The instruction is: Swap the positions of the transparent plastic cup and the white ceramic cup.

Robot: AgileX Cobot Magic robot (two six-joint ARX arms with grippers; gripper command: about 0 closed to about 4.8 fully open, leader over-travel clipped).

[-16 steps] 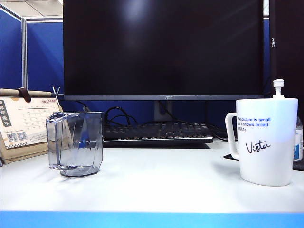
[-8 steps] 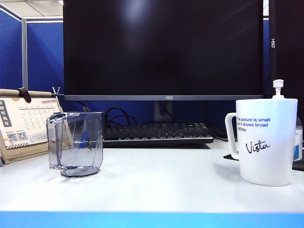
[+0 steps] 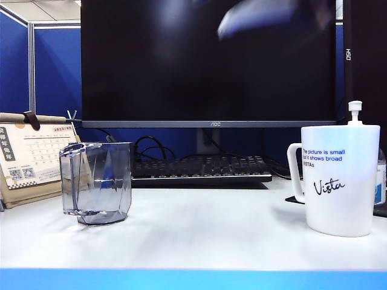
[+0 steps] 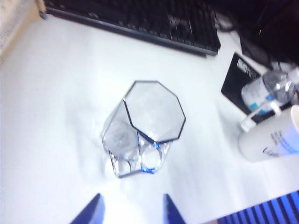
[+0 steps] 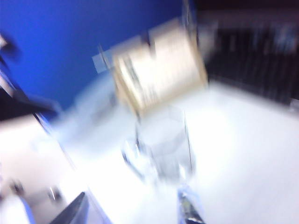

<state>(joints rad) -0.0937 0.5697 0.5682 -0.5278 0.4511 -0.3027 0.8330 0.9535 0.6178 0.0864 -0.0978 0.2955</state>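
Two blue, tapered, pointed fingers (image 4: 93, 212) on the left tool (image 4: 132, 212); right tool (image 5: 133, 210) blurred, similar.

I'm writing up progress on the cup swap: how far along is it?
Nothing is swapped yet: the transparent plastic cup stands on the left, the white ceramic cup on the right. The left hand hovers part open, facing the plastic cup; the right hand, blurred, also faces it. Both moves remain.

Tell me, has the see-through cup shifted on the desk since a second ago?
No. The transparent plastic cup sits at the same spot beside the calendar, ahead of the keyboard.
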